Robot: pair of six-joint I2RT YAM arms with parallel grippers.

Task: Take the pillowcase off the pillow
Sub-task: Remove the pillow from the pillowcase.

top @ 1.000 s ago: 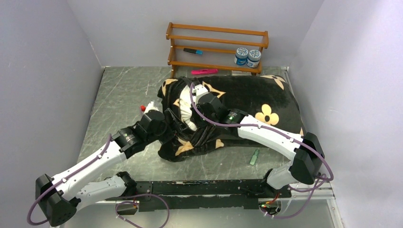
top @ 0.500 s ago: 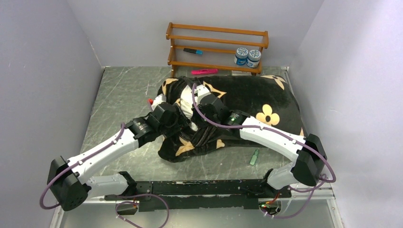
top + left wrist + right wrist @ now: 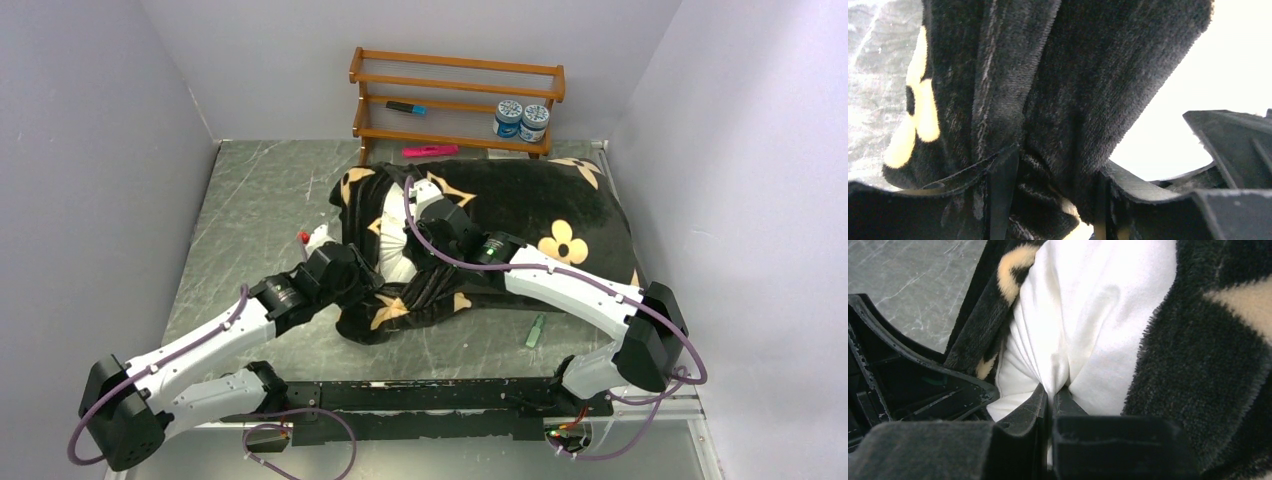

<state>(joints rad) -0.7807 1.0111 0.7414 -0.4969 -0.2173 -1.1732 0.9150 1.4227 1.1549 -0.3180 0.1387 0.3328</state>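
On the grey marbled table (image 3: 260,200) lies the black plush flower-patterned pillowcase (image 3: 540,195), with the plump white pillow (image 3: 393,235) showing at its mouth. The right claw (image 3: 1053,392) — fully closed — pinches pillow cloth. The left claw (image 3: 1055,165), half-open, straddles a pillowcase fold — possibly not yet gripping.

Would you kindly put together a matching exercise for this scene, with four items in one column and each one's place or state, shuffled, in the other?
Column one:
1. left gripper
2. right gripper
3. pink marker
4. blue-lidded jars

Column two:
A. standing on the wooden rack, bottom shelf
B. pinching the white pillow
C. lying on the table in front of the rack
D. half-open around a fold of the black pillowcase

Pairs: 1-D, 2-B, 3-C, 4-A.
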